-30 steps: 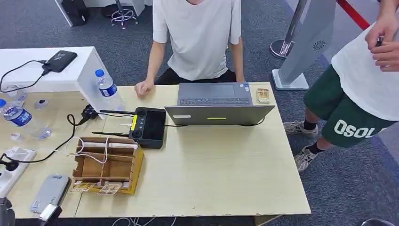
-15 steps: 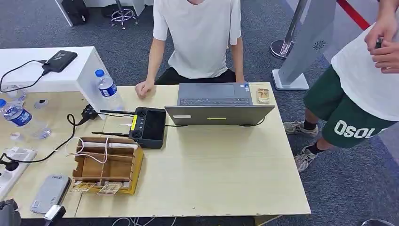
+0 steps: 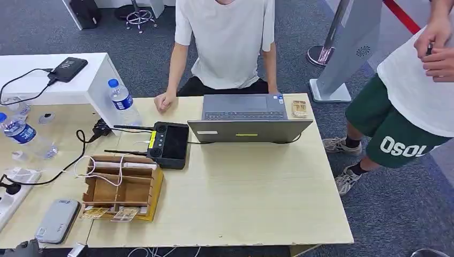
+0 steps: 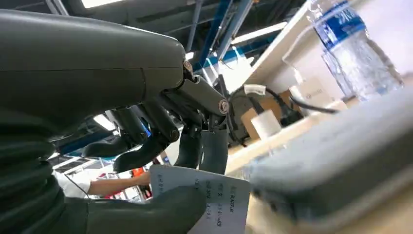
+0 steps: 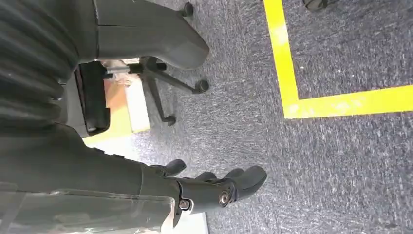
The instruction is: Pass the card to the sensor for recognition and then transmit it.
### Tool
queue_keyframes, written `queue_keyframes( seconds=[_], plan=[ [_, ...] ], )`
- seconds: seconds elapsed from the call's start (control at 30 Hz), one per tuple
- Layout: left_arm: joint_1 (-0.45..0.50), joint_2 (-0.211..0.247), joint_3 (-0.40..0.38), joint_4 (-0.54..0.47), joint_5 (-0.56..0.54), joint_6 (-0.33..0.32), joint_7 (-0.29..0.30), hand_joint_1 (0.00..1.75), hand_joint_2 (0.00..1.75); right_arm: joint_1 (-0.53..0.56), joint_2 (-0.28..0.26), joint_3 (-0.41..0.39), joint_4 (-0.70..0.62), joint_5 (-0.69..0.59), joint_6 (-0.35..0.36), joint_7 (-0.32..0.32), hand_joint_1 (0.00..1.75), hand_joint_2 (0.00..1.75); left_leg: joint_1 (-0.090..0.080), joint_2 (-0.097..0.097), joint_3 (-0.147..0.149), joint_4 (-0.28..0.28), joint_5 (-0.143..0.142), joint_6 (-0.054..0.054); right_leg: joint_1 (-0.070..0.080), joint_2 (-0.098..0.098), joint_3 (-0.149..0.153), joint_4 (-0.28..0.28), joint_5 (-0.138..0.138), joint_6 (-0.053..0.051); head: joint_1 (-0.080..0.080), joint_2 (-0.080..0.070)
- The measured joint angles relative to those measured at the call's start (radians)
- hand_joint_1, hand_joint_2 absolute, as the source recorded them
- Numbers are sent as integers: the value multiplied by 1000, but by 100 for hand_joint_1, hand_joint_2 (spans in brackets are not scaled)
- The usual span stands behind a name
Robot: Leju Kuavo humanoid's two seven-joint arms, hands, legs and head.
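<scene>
Left hand [image 4: 160, 146]: seen in the left wrist view pinching a white printed card [image 4: 204, 197] between the thick grey thumb and the darker fingers [image 4: 139, 153]; the card's printed face points toward the camera. Just beside the card lies the blurred grey edge of a flat device, which the head view shows as a grey card sensor [image 3: 57, 220] lying flat at the near-left corner of the bench [image 3: 257, 203]. A dark part of the left hand [image 3: 24, 249] sits at the near-left edge of the head view, just near of the sensor.

Right hand [image 5: 214, 187]: hangs over grey carpet [image 5: 316, 161] marked with a yellow line [image 5: 292, 92]; its fingers are curled loosely and apart, holding nothing.

Bench, head view: a wooden organiser [image 3: 123, 187] with compartments stands right of the sensor, with small cards at its near edge. A black controller [image 3: 170, 144] with antennas lies beyond it, and an open laptop [image 3: 247, 119] stands right of that. Two water bottles [image 3: 122, 101] stand toward the far left, with cables and a power strip [image 3: 13, 193] along the left edge.

A person in a white shirt [image 3: 227, 40] sits at the far side, one hand on the bench. A second person in green shorts [image 3: 396, 134] stands at right.
</scene>
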State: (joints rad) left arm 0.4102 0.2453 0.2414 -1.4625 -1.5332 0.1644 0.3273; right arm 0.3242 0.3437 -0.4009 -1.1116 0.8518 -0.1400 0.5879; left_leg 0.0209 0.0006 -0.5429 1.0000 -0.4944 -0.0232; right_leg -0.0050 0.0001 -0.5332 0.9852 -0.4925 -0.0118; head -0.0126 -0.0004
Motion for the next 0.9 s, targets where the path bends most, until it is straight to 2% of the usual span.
queue_keyframes(
  seconds=[0.23,0.53,0.9],
  plan=[
    [1,3,-32,43,0,9,3,175,175,-3,0,-9,5,0,-3,0,0,175,0,0,0,0,0,0,0,0,0,0,0,0,0,0],
    [7,3,-32,-26,0,-17,-22,175,175,-1,0,-9,3,0,1,3,0,175,0,0,0,0,0,0,0,0,0,0,0,0,0,0],
    [12,3,-32,-45,0,-18,-22,175,175,0,0,-9,0,0,1,3,0,175,0,0,0,0,0,0,0,0,0,0,0,0,0,0]
  ],
)
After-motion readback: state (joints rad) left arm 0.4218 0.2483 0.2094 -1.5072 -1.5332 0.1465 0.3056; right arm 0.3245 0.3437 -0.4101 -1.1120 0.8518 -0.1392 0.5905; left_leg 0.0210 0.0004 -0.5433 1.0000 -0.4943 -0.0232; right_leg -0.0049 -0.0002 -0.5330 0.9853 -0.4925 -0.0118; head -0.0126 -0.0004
